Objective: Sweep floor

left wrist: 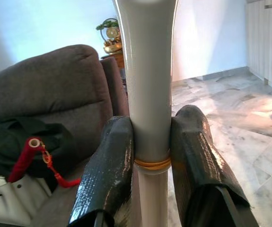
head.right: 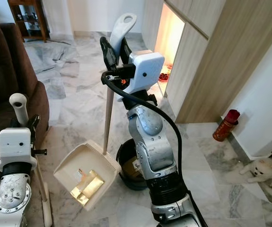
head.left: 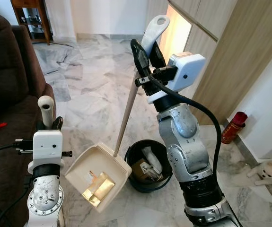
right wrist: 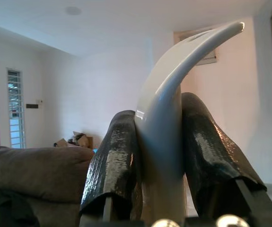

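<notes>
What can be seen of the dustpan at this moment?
The dustpan is cream plastic, a wide open scoop with a ridged back edge and a long pale pole ending in a looped white handle. It is held above the marble floor beside a black bin. The right claw is shut on the handle top, holding the pole leaning. Gold foil wrappers and a small paper scrap lie inside the scoop.
</notes>
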Robot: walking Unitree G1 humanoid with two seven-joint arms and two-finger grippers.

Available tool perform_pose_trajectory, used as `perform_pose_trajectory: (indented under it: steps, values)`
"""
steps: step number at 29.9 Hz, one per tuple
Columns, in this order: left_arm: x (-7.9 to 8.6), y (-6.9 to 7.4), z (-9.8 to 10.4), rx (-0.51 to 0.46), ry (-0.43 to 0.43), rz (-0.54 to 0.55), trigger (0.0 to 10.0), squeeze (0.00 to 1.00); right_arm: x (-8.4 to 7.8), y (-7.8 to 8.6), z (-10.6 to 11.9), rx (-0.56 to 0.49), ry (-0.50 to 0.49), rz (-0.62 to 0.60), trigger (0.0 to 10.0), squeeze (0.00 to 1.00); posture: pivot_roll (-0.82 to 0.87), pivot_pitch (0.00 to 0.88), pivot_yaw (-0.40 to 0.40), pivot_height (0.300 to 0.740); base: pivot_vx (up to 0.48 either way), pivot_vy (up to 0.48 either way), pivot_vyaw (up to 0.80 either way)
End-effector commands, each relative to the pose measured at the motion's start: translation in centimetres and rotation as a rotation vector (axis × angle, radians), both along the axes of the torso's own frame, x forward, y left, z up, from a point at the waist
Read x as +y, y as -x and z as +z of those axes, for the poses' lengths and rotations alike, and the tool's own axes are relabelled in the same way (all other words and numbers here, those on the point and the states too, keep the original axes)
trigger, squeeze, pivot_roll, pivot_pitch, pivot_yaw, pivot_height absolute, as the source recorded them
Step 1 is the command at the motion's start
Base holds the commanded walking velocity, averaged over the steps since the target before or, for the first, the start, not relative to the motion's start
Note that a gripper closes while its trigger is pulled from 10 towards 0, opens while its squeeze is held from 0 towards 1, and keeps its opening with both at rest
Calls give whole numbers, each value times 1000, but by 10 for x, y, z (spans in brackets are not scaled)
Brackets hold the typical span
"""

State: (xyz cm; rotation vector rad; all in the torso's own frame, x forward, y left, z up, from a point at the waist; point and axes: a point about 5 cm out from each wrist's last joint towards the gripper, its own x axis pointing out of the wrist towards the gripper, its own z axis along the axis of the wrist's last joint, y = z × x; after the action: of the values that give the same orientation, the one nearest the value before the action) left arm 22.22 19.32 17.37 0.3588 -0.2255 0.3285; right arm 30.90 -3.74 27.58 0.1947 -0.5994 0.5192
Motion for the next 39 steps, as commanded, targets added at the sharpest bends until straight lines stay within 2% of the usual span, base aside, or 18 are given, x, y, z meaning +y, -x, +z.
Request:
perform_pose_trajectory:
  steps: [1, 13, 27, 39]
  values:
    - [0, 1, 10, -47, -33, 10, 10000, 0, 0, 6, 16, -68, -37, 12, 10000, 0, 103, 44, -65, 740, 0, 0, 0]
    - [0, 1, 10, -46, -35, 13, 10000, 0, 0, 5, 14, -59, -24, 11, 10000, 0, 102, 48, -66, 740, 0, 0, 0]
    - [0, -1, 10, -51, -37, 19, 10000, 0, 0, 3, 13, -55, -11, 10, 10000, 0, 102, 47, -71, 740, 0, -276, 0]
    - [0, 0, 9, -60, -22, 25, 10000, 0, 0, 3, 13, -57, -10, 16, 10000, 0, 101, 44, -77, 740, 0, 0, 0]
